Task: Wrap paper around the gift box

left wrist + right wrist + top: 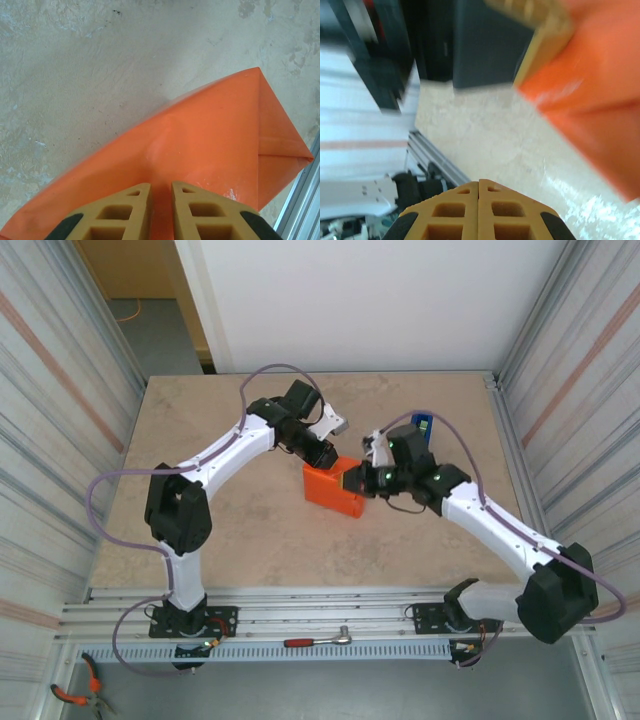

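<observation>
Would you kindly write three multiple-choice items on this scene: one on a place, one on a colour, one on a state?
1. Where is the blue tape dispenser?
A. between the arm bases
B. on the table behind the right arm
C. at the near left corner

2. What colour is the paper?
A. green
B. white
C. orange

3. What state is the right gripper in?
A. shut, nothing between its fingers
B. wide open
C. shut on a tool

Answers: 1 B, the top view shows it beyond that arm; 2 C, the folded sheet is bright orange; 3 A, the right wrist view shows the fingers pressed together, empty.
</observation>
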You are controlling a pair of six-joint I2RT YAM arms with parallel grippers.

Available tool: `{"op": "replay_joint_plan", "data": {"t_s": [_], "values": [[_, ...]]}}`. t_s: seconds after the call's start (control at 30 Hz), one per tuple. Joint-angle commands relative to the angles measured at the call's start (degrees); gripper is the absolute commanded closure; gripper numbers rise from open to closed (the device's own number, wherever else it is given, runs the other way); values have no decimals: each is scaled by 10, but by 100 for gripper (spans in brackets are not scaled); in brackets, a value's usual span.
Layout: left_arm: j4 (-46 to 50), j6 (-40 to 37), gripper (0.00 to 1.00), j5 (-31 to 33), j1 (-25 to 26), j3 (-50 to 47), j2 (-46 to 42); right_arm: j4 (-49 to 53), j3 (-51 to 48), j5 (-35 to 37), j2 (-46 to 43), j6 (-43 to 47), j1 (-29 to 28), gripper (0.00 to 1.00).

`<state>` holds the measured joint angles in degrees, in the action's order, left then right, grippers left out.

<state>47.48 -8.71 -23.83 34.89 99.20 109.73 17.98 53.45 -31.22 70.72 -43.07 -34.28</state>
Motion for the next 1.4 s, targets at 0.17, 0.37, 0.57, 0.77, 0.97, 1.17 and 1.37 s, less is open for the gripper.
{"op": "replay_joint_plan", "data": {"t_s": [0.17, 0.37, 0.57, 0.77, 0.97, 1.17, 1.37], "values": [[34, 14, 82, 44, 0, -25, -13, -41, -87, 109, 31, -21, -44, 100], [25, 22, 83, 43, -1, -45, -29, -65, -67, 117, 89, 2, 4, 100], [3, 38, 83, 32, 2, -69, -38, -64, -28, 92, 134, 23, 52, 100], [-13, 50, 84, 42, 9, -90, -39, -49, -18, 70, 136, 32, 76, 100], [-31, 59, 85, 64, 14, -105, -41, 2, -27, 48, 59, 25, 83, 100], [-43, 62, 85, 68, 14, -112, -45, 32, 23, 51, 15, 12, 83, 100], [-44, 62, 86, 68, 14, -113, -45, 11, 109, 40, 92, 4, 72, 100]]}}
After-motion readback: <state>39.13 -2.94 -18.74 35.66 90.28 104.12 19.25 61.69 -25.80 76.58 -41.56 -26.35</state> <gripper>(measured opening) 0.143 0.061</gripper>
